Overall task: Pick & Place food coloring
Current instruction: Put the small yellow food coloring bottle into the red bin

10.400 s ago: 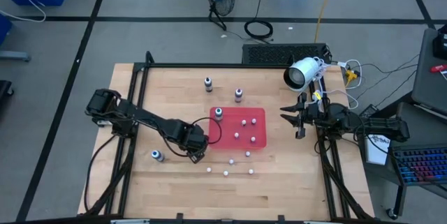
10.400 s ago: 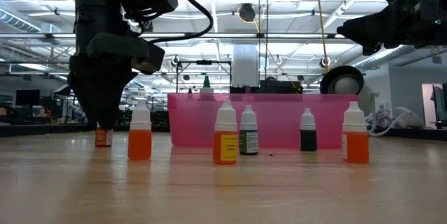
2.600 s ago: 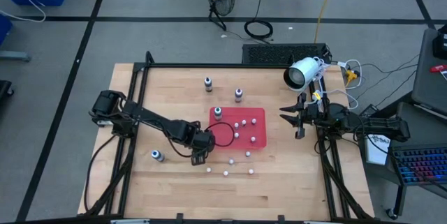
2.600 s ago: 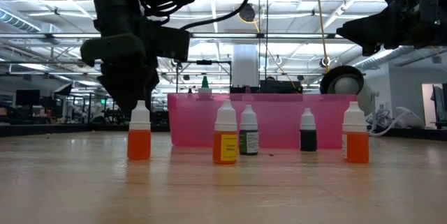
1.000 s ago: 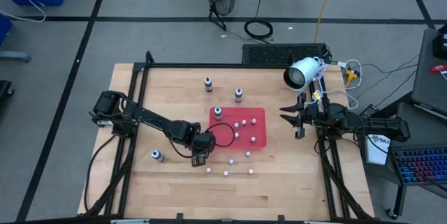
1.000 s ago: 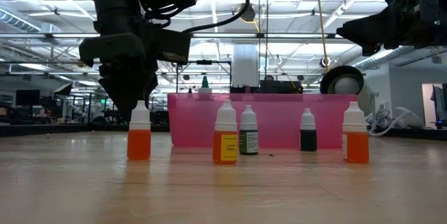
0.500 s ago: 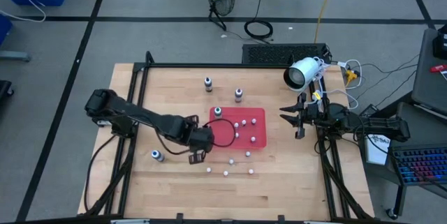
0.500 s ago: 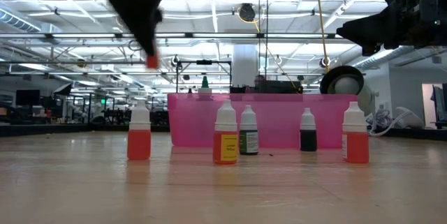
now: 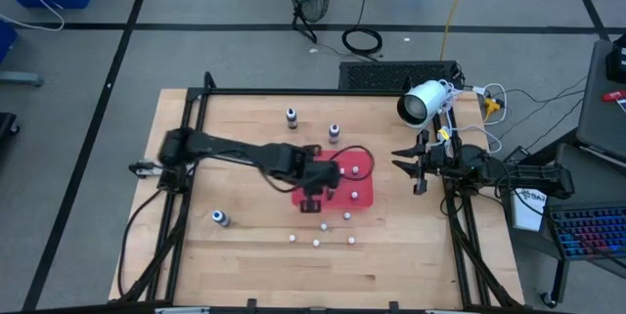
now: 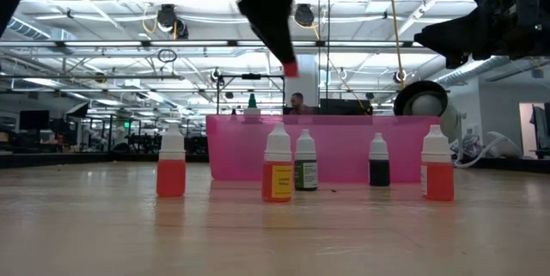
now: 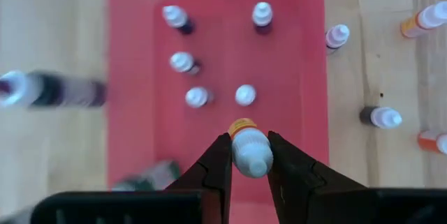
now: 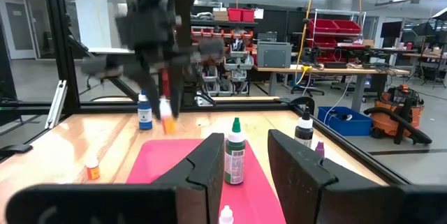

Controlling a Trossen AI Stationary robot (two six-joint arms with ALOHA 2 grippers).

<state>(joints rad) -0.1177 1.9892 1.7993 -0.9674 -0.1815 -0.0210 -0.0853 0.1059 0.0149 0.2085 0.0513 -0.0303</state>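
Standing inside red tray (image 11: pixel 133 77): several capped bottles (image 11: pixel 245 95).

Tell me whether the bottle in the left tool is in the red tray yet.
Not yet. The orange bottle is pinched in the left tool, in the air above the red tray, whose floor shows beneath it.

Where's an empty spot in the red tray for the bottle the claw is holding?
Bare tray floor lies under the left claw's orange bottle, short of the nearest two bottles. Farther in, three more crowd.

The left hand (image 10: pixel 284 52) is motion-blurred, its upper part cut off above.
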